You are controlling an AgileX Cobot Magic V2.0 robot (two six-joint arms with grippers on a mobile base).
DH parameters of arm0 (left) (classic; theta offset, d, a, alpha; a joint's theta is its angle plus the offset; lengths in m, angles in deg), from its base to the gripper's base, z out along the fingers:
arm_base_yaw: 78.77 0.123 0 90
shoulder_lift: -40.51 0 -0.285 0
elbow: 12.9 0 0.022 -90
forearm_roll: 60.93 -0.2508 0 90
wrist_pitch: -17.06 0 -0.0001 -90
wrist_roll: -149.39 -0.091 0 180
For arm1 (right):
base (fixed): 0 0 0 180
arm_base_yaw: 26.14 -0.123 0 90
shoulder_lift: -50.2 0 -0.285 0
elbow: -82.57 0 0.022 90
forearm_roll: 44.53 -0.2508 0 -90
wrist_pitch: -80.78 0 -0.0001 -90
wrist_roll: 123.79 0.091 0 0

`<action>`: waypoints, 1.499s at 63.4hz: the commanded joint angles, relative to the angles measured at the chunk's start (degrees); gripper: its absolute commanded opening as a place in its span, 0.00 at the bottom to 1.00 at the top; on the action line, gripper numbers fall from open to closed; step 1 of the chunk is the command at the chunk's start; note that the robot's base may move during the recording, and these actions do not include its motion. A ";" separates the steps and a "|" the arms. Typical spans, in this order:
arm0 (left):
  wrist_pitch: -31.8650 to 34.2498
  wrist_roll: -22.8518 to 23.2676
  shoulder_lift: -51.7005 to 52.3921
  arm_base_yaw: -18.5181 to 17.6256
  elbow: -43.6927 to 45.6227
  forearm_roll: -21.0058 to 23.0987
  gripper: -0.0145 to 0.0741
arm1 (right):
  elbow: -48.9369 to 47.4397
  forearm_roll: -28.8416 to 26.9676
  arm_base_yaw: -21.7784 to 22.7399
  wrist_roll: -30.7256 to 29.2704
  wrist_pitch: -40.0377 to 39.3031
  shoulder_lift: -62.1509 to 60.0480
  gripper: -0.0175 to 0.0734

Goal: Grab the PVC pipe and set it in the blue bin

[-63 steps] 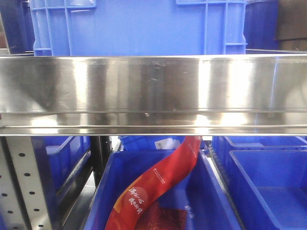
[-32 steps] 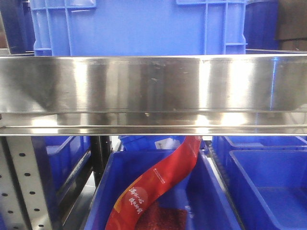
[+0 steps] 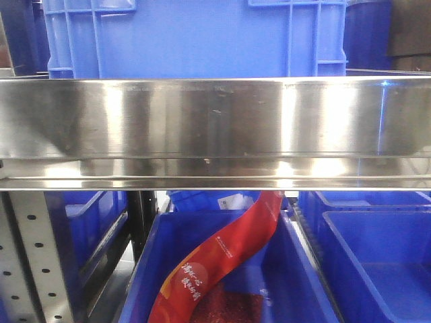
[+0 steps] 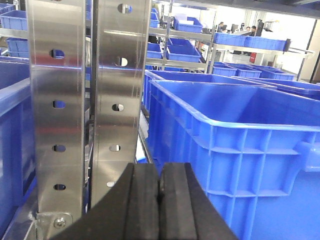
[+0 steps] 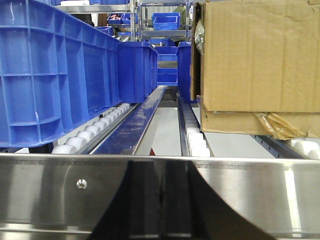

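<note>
Front view: a steel shelf rail fills the middle; a blue bin sits on the shelf above it, and below, another bin holds a red packet leaning from its near left up toward its far right corner.
Pipe: not visible in any view; no white arc shows in the lower bin, on the rollers or by the box, so I cannot say where it lies.
Left gripper: black pads pressed together with nothing between them, pointed at a perforated steel post, with the corner of a blue crate just to its right.
Right gripper: seen only as dark pads in front of a steel rail at the shelf's front edge; its pads appear closed, but the view is too dim to be sure.
Right wrist view: roller tracks run back along the shelf, a blue crate on the left and a cardboard box on the right.
Step in hand: likely searching or approaching; no grasp has begun.
Next move: find the pipe first, probably by shifting an arm to look into the bins, then spread the chosen gripper's pads before reaching.
Target bin: several blue bins are in sight; which one is meant cannot be told.
</note>
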 commanded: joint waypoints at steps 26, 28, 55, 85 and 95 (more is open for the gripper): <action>0.98 0.19 0.30 0.15 0.16 0.32 0.04 | 0.18 0.30 -0.08 0.01 -0.85 -0.22 0.01; 0.98 0.19 0.30 0.15 0.00 0.32 0.04 | 0.18 0.30 -0.08 0.01 -0.85 -0.22 0.01; 0.97 0.19 17.67 0.15 -18.28 -2.72 0.04 | 0.18 0.30 -0.08 0.01 -0.85 -0.22 0.01; -1.94 0.19 33.42 4.45 -28.99 -3.90 0.04 | 0.18 0.30 -0.08 0.01 -0.85 -0.22 0.01; -1.30 0.19 33.42 5.68 -28.99 -3.90 0.04 | 0.18 0.30 -0.08 0.01 -0.85 -0.22 0.01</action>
